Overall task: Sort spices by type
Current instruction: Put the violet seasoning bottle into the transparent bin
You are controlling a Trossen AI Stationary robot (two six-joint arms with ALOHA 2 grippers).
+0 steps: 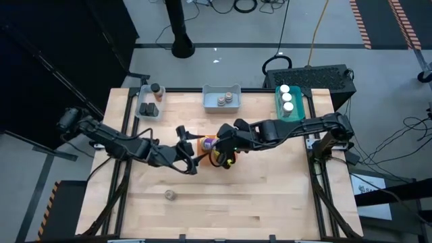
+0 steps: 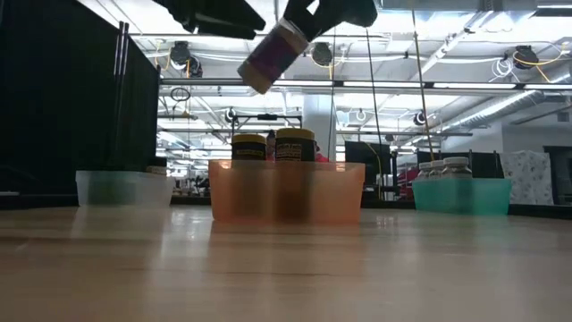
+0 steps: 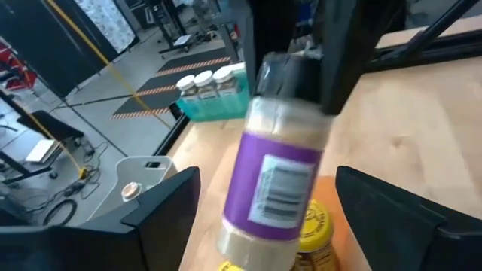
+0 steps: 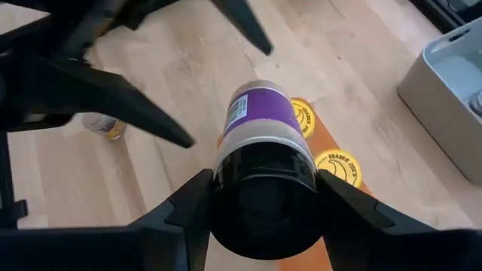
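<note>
A spice jar with a purple label (image 1: 208,143) and a dark lid hangs tilted in the air over the orange tray (image 2: 286,199). My right gripper (image 4: 263,188) is shut on it. My left gripper (image 3: 267,181) is open just left of it, one finger on either side of the jar's lower half (image 3: 260,218), with gaps showing. Two yellow-lidded jars (image 2: 273,145) stand in the orange tray. One more jar (image 1: 170,195) stands upright on the bare table toward the near edge. My right gripper pinches the jar's dark lid end (image 4: 263,199) between its two fingers, one finger on each side of the lid. The fingers reach in from the table's right, slanting down, along the jar. The jar (image 2: 273,54) is lifted clear, tilted with its base toward my left gripper.
Along the far edge sit a clear tray (image 1: 145,106) with dark-lidded jars, a blue-grey tray (image 1: 210,101) with grey-lidded jars and a teal tray (image 1: 279,104) with white-lidded jars. Bare wood lies toward the near edge around the standing jar.
</note>
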